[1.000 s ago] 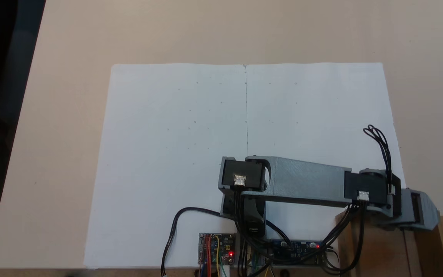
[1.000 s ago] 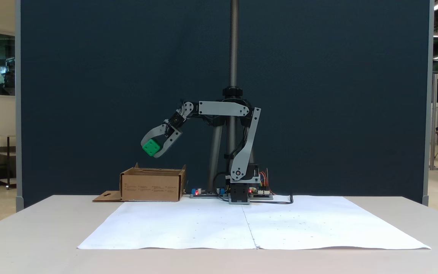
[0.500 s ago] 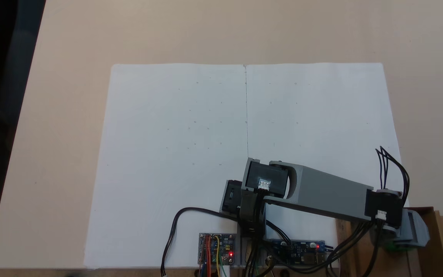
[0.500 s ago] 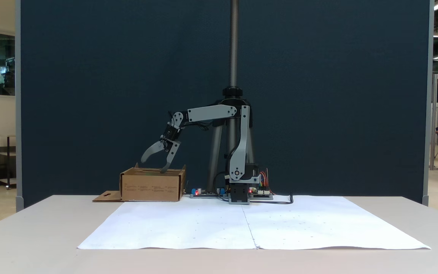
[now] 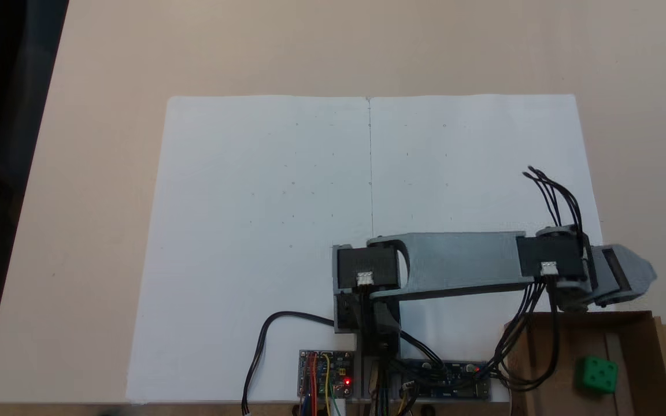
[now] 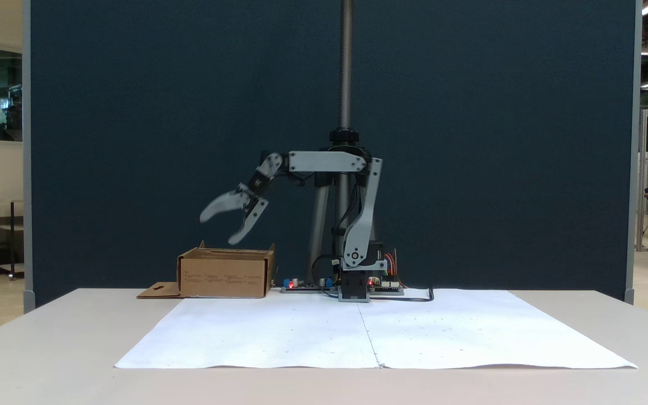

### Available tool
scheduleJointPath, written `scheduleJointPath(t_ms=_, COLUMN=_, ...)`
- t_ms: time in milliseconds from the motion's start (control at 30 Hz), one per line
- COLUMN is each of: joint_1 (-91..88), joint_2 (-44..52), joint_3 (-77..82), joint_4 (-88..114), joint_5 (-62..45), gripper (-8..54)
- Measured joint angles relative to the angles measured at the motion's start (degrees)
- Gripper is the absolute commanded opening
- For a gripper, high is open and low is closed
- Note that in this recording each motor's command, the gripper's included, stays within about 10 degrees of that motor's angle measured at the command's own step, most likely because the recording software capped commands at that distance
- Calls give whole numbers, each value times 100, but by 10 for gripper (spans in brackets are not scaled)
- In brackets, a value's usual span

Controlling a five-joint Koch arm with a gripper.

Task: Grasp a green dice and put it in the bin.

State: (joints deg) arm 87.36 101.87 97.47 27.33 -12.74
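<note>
Since half a second ago the gripper (image 6: 220,228) has swung clear of the bin (image 6: 223,275); its jaws stand wide apart with nothing between them. The green dice (image 5: 597,374) lies inside the bin (image 5: 639,323), at the near right corner of the surface (image 5: 107,173) in the top-down fixed view. The drop looks done; only the arm's retreat seems left. The dice, a cube, has no long axis and shows a pipped face upward.

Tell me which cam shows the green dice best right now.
The fixed view from above: the green dice lies in plain sight on the floor of the cardboard box, pips visible. In the fixed view from the front, the box wall hides it; the open gripper hangs above.
</note>
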Motion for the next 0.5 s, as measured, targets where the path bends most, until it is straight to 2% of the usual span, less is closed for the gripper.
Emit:
scheduleJointPath(t_ms=267, joint_1=-1916, joint_2=1090, joint_3=9, joint_4=0, joint_5=835, gripper=411)
scheduleJointPath(t_ms=500, joint_1=-3823, joint_2=1362, joint_3=9, joint_4=-545, joint_5=967, gripper=434)
